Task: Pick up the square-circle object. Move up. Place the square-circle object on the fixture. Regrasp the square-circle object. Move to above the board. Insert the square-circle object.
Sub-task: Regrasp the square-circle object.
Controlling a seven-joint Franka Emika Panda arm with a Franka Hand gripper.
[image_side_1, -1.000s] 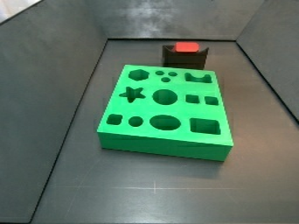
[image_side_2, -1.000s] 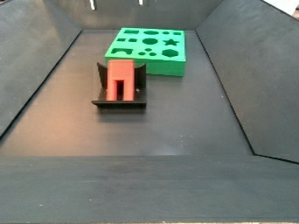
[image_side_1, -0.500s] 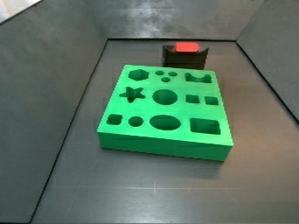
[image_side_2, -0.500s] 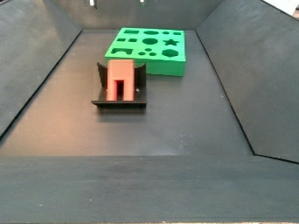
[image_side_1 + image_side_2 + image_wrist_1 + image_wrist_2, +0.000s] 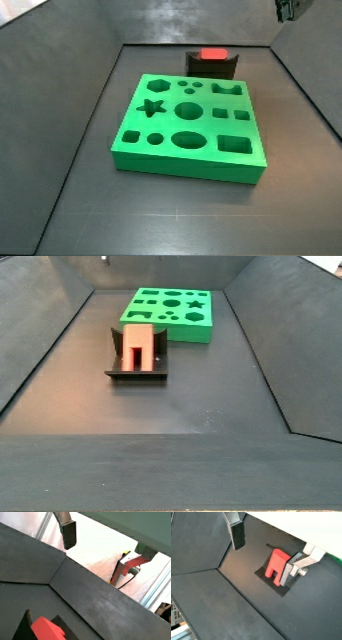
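1. Your gripper hangs high over the floor with its two silver fingers spread wide and nothing between them; in a wrist view one finger shows its dark pad, and the opposite finger sits across the gap. In a side view only a small dark tip of it shows at the upper edge, where a second ago no part of it was in view.
2. Below the gap you can see the square-circle object, one red piece, lying in the fixture; both wrist views show it.
3. In both side views the red piece rests in the fixture's channel, unmoved from the earlier frames.
4. You have one board, green, on the floor just beside the fixture. Its shaped holes are all empty, and it lies where it did before.
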